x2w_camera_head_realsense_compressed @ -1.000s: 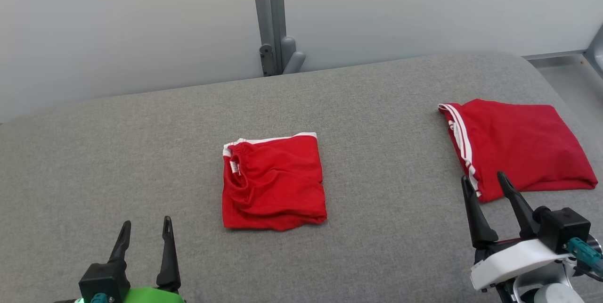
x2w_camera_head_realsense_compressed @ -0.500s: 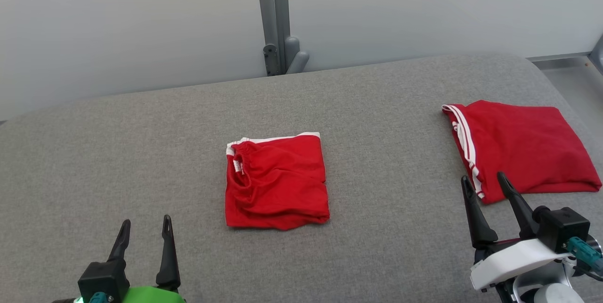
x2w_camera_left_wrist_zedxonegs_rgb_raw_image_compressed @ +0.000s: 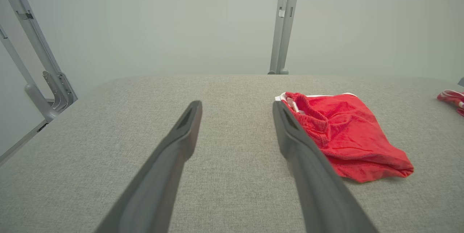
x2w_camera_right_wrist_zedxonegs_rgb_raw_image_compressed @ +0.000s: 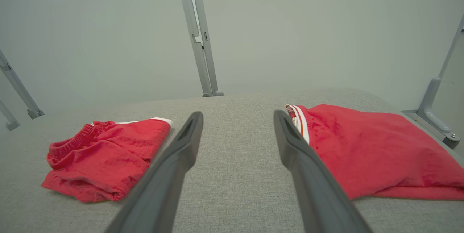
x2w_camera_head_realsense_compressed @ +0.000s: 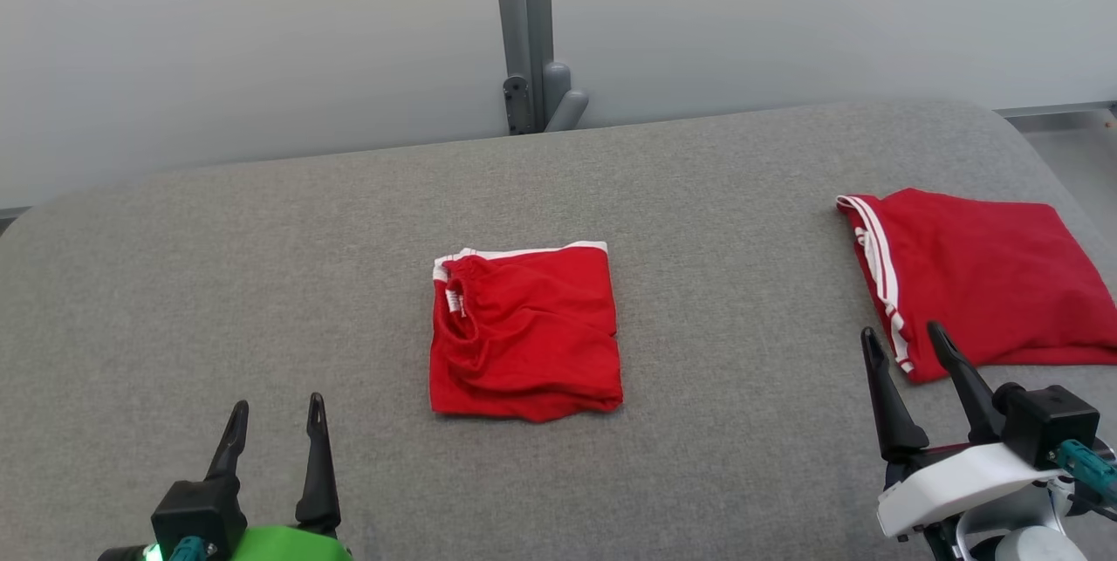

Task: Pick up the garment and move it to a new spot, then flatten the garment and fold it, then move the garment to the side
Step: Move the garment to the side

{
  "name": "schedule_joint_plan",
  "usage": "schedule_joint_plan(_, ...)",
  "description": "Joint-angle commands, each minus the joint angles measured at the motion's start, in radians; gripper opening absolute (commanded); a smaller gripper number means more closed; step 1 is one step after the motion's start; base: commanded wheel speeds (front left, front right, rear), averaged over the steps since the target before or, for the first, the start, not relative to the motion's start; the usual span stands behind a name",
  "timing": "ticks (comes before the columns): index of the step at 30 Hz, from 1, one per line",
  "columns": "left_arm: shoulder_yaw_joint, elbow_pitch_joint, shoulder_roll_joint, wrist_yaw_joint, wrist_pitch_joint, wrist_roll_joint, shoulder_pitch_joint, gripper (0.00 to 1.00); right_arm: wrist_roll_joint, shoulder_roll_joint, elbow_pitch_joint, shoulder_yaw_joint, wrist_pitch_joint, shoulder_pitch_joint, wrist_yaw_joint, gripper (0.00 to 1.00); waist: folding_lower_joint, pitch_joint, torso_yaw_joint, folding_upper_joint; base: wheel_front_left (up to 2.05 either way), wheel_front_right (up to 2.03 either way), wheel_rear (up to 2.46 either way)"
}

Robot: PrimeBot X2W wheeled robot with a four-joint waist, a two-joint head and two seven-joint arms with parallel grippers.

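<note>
Only the head's view has swung slightly; nothing on the bench [x2w_camera_head_realsense_compressed: 262, 264] has shifted. The folded garment [x2w_camera_head_realsense_compressed: 525, 330] lies mid-bench, apparently awaiting its move aside towards the second garment [x2w_camera_head_realsense_compressed: 977, 277]. Left gripper [x2w_camera_head_realsense_compressed: 277, 404] and right gripper [x2w_camera_head_realsense_compressed: 901, 331] gape wide, empty.

A grey, woven-cloth surface [x2w_camera_head_realsense_compressed: 262, 282] with rounded far corners spreads across the head view. Behind it stands a pale, plain wall [x2w_camera_head_realsense_compressed: 218, 37] in two panels, split by an upright grey metal post [x2w_camera_head_realsense_compressed: 522, 20]. At the post's foot, just past the surface's far edge, sit a small hinge plate [x2w_camera_head_realsense_compressed: 517, 103] and a rounded grey fitting [x2w_camera_head_realsense_compressed: 567, 103]. A grey ledge [x2w_camera_head_realsense_compressed: 1060, 114] runs along the wall at the far right. In the left wrist view, slanted grey frame bars [x2w_camera_left_wrist_zedxonegs_rgb_raw_image_compressed: 36, 48] stand off the surface's corner. In the right wrist view, a bolted grey bracket [x2w_camera_right_wrist_zedxonegs_rgb_raw_image_compressed: 435, 106] stands beside the surface's edge.
</note>
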Motion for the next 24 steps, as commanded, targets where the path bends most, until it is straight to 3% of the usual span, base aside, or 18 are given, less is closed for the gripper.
schedule_joint_plan(1,-0.002,0.000,0.005,-0.004,-0.007,-0.009,-0.027,1.00,0.005,-0.003,0.004,-0.006,0.005,0.003,0.000,1.00,0.0000,0.008,0.021,-0.0001,0.00,0.00,0.00)
schedule_joint_plan(10,-0.029,0.008,-0.001,-0.022,-0.021,0.006,-0.101,1.00,0.048,-0.035,0.074,0.025,0.009,-0.076,0.000,1.00,0.0000,0.065,0.151,-0.0001,0.00,0.00,0.00)
schedule_joint_plan(24,-0.091,0.088,-0.053,-0.058,-0.080,0.002,-0.219,1.00,0.174,-0.068,0.417,0.160,-0.030,-0.292,0.000,1.00,0.0000,0.180,0.409,-0.0001,0.00,0.00,0.00)
